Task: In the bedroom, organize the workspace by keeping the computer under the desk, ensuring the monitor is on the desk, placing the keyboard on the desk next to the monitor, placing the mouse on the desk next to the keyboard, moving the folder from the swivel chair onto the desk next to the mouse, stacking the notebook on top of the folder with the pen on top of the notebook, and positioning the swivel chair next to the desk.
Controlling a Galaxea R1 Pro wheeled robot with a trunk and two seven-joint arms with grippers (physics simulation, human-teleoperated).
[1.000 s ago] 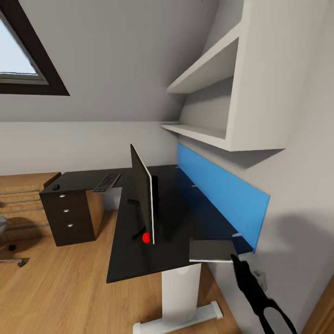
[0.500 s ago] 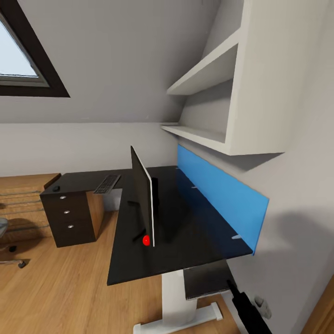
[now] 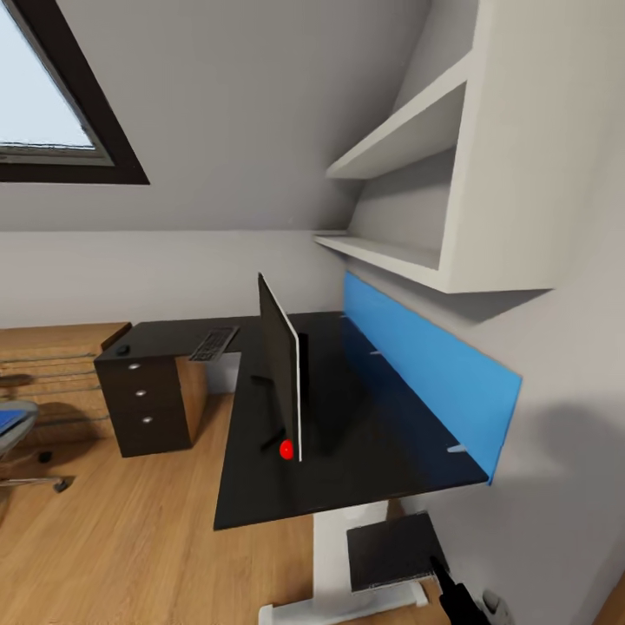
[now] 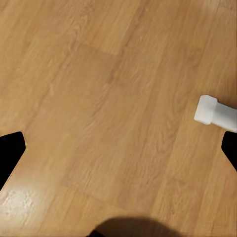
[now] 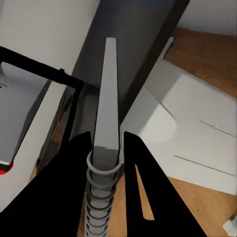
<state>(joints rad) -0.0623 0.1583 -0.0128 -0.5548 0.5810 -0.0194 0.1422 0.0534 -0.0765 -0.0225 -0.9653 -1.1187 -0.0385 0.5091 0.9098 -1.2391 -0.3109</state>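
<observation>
Head view: the right gripper grips the dark notebook low beside the desk, under its near edge; monitor, keyboard and mouse sit on top, farther off. Left wrist: left gripper fingertips spread wide over bare floor, holding nothing. Right wrist: fingers pinch the notebook at its spiral edge.

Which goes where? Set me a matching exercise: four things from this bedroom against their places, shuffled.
Things:
1. monitor
2. mouse
3. notebook
4. folder

Places:
A. on the swivel chair
B. on the desk, above the drawer unit
C. in the right gripper, lower than the desk top
D. upright, mid-desk

Pairs: 1-D, 2-B, 3-C, 4-A
</observation>
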